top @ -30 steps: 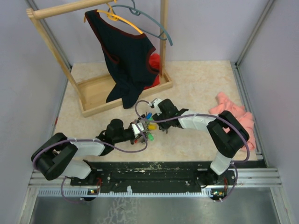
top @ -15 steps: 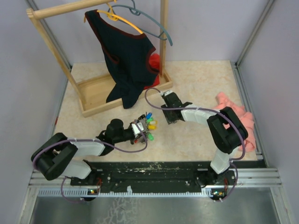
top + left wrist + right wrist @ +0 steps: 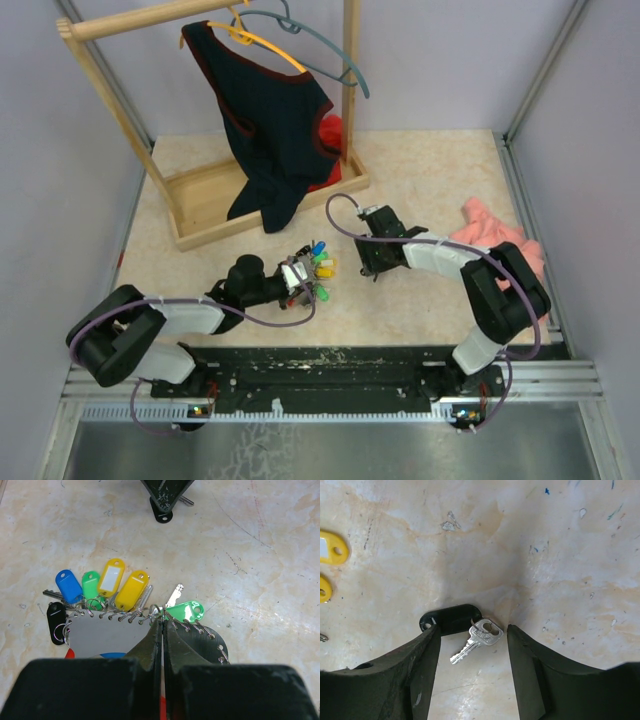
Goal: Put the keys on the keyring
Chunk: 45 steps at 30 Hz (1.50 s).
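My left gripper (image 3: 162, 625) is pressed fully together, pinching the rim of the keyring (image 3: 107, 636) low over the table (image 3: 430, 180). The keys (image 3: 132, 589) fan out from that rim on small wire rings. Blue, green and two yellow heads sit on one side of my fingers and another green one on the other, all resting on the marbled surface.

My right gripper (image 3: 474, 632) hangs just beyond them, jaws apart, straddling a loose key (image 3: 477, 639) that lies flat on the table with its black tag (image 3: 451, 619). Nothing is gripped there. I cannot tell whether the tag's end touches the finger beside it.

A strip of bare table separates the two grippers, and past the right one the surface runs open toward the far wall. To the far left the wooden rack (image 3: 200, 185) closes things off, its base edge not far behind the fan of keys, with a dark garment (image 3: 270, 120) hanging down into it. On the right a pink cloth (image 3: 495, 240) lies by the table's side edge, close to my right arm.
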Motion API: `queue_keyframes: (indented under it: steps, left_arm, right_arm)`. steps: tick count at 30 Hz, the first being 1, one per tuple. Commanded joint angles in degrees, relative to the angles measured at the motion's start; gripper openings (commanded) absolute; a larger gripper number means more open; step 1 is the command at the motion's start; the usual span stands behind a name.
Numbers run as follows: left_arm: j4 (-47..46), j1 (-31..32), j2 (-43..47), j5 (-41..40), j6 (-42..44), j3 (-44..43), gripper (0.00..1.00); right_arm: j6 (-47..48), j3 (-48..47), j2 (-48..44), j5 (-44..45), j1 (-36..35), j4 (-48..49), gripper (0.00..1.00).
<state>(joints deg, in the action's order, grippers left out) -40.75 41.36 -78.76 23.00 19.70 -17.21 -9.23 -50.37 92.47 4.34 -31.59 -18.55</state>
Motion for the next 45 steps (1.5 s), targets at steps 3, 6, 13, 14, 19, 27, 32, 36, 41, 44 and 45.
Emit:
queue_keyframes:
  steps: [3,6,13,14,19,27,32,36,41,44,45]
  left_arm:
    - [-1.9,-0.3,1.1,1.1,-0.4,-0.6,0.01]
    - [-1.8,-0.3,1.2,1.0,-0.4,-0.5,0.01]
    - [-1.8,-0.3,1.0,1.1,-0.4,-0.7,0.01]
    - [-1.7,-0.3,1.0,1.1,-0.4,-0.6,0.01]
    - [-1.6,-0.3,2.0,0.3,-0.3,-0.2,0.01]
    - [-1.7,-0.3,2.2,0.1,-0.4,-0.1,0.01]
    - [-1.8,-0.3,2.6,-0.3,-0.4,0.2,0.01]
    - [-2.1,-0.3,2.4,-0.1,-0.5,0.1,0.01]
    - [-2.1,-0.4,2.5,-0.1,-0.5,0.2,0.01]
    - [-2.0,-0.4,2.6,-0.1,-0.5,0.2,0.01]
    - [-2.0,-0.4,2.6,-0.1,-0.5,0.2,0.01]
  right_arm:
    - [-0.5,1.8,-1.9,-6.6,0.4,0.6,0.56]
    - [-1.8,2.0,-2.4,-10.2,0.4,0.4,0.56]
    - [-4.9,1.2,-3.9,-15.4,-2.8,0.9,0.56]
    - [-5.2,0.9,-3.4,-16.3,-3.2,1.3,0.56]
    - [-4.0,-1.5,-1.6,-18.1,-5.2,1.4,0.53]
    - [9.0,-8.8,-1.6,-1.2,-9.5,-6.0,0.55]
    - [12.2,-11.4,2.7,-0.6,-10.4,-5.6,0.56]
    - [13.5,-12.8,6.1,-1.0,-11.5,-5.2,0.56]
    - [14.5,-14.1,9.3,-1.9,-12.8,-5.0,0.56]
    - [14.4,-14.4,10.6,-0.5,-12.8,-5.3,0.56]
    - [14.1,-14.5,11.0,0.9,-12.8,-5.4,0.56]
